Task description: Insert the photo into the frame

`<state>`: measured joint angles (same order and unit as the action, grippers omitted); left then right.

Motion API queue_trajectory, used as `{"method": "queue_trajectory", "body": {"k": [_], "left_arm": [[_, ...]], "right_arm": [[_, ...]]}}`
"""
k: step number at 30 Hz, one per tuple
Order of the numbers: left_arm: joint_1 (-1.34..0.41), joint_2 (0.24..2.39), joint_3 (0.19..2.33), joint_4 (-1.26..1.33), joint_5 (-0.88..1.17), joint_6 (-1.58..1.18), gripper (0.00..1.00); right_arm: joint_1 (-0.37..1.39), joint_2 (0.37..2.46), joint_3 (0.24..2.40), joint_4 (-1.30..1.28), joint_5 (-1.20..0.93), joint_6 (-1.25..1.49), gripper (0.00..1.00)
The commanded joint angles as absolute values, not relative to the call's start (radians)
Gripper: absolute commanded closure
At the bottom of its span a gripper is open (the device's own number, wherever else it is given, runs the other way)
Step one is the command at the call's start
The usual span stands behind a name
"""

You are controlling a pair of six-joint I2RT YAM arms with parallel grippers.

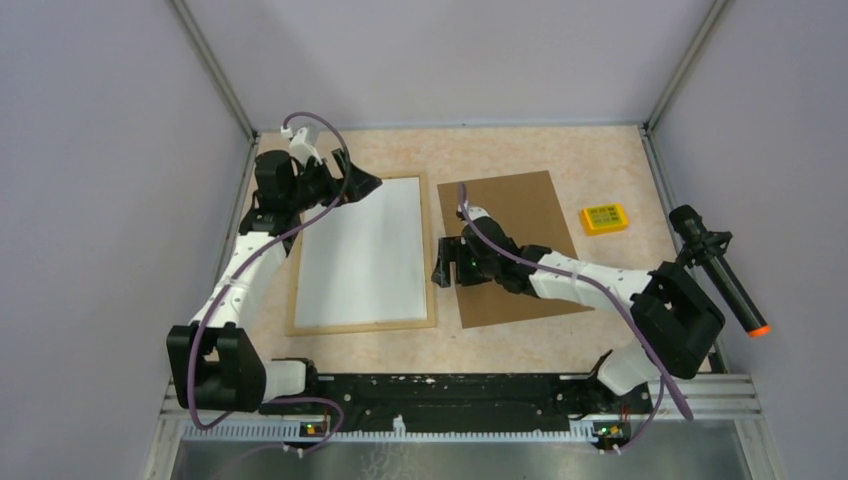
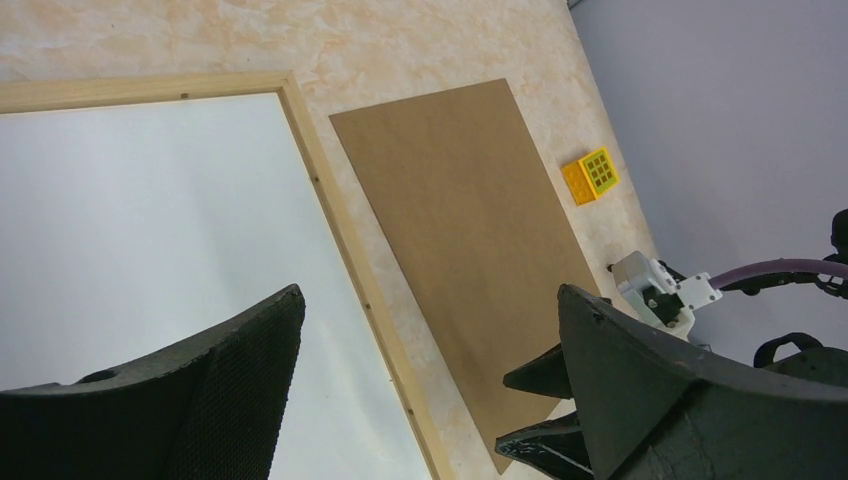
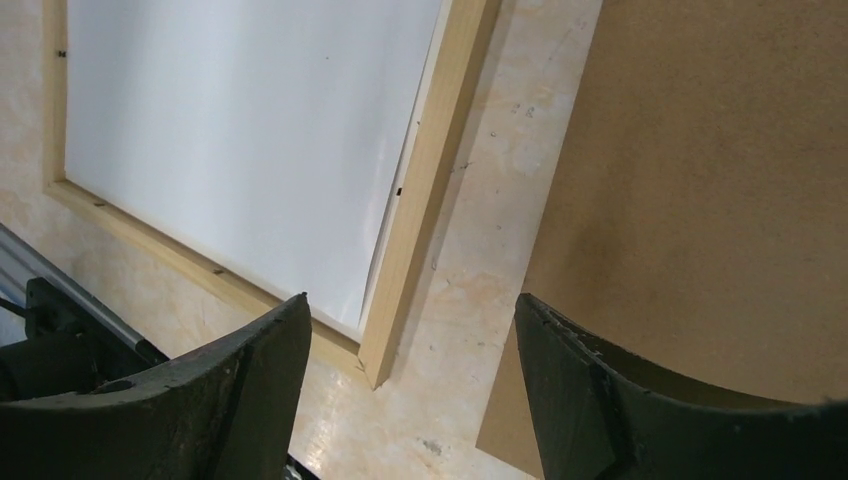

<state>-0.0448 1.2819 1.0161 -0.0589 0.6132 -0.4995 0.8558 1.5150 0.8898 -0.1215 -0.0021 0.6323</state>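
The light wood frame (image 1: 430, 250) lies flat left of centre, with a plain white sheet (image 1: 360, 255) filling its opening. No sunflower print shows in any view. My left gripper (image 1: 358, 178) is open and empty over the middle of the frame's far rail; its wrist view (image 2: 428, 300) shows the frame rail (image 2: 340, 240) and the white sheet (image 2: 150, 220) below. My right gripper (image 1: 440, 263) is open and empty, low over the strip of table between the frame's right rail (image 3: 430, 170) and a brown board (image 3: 720, 180). The white sheet (image 3: 240, 130) shows there too.
The plain brown board (image 1: 520, 215) lies flat right of the frame, under my right arm, and also shows in the left wrist view (image 2: 470, 220). A small yellow block (image 1: 604, 218) sits at the far right. A black cylinder with an orange tip (image 1: 722, 272) stands at the right edge.
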Motion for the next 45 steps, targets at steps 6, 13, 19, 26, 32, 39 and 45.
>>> {"method": "queue_trajectory", "body": {"k": [6, 13, 19, 26, 32, 39, 45], "left_arm": [[-0.056, 1.273, 1.017, -0.036, 0.567, -0.459, 0.01], [-0.069, 1.292, 1.04, -0.077, 0.546, -0.434, 0.01], [-0.086, 1.305, 1.046, -0.086, 0.54, -0.427, 0.01], [-0.089, 1.308, 1.046, -0.089, 0.534, -0.423, 0.01], [-0.089, 1.301, 1.048, -0.089, 0.54, -0.426, 0.01], [-0.101, 1.309, 1.049, -0.088, 0.559, -0.432, 0.01], [-0.146, 1.311, 1.049, -0.088, 0.574, -0.437, 0.01]], "right_arm": [[0.88, 1.454, 0.809, -0.096, 0.063, 0.667, 0.27], [0.984, 1.564, 0.893, -0.181, 0.16, 0.725, 0.32], [1.05, 1.665, 0.954, -0.216, 0.211, 0.797, 0.44], [1.097, 1.771, 1.064, -0.316, 0.291, 0.8, 0.51], [1.113, 1.729, 1.03, -0.301, 0.3, 0.789, 0.53], [1.113, 1.481, 1.014, -0.378, 0.302, 0.654, 0.27], [1.036, 1.157, 0.899, -0.531, 0.429, 0.658, 0.13]]}}
